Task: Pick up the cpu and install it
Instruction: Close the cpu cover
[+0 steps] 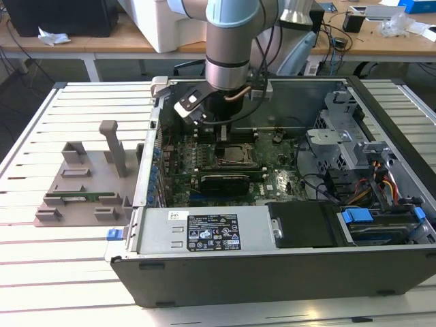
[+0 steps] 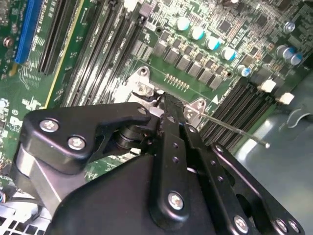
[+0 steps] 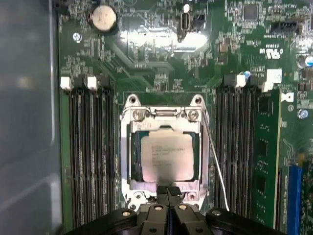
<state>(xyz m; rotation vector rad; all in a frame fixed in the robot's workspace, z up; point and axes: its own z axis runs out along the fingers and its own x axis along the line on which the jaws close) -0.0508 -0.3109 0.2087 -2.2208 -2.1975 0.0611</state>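
The cpu [image 3: 167,156], a small square chip with a silvery top, lies flat inside the black socket with its metal frame [image 3: 128,147] on the green motherboard [image 3: 146,68]. My gripper [image 3: 167,192] is shut, with its two fingertips pressed together and nothing between them, right at the socket frame's edge beside the cpu. The thin wire lever [image 3: 215,161] of the socket stands out along one side of the frame; in the second wrist view the wire lever [image 2: 239,132] juts past the gripper [image 2: 164,104]. In the exterior view the gripper [image 1: 221,135] hangs just above the socket [image 1: 235,155] inside the open computer case [image 1: 272,266].
Rows of black memory slots [image 3: 90,156] flank the socket, and a green memory stick [image 3: 266,161] sits in one. A coin battery [image 3: 102,18] lies further off. In the exterior view a grey fixture [image 1: 88,184] stands on the table at the left, and a drive cage [image 1: 340,136] with cables is at the right.
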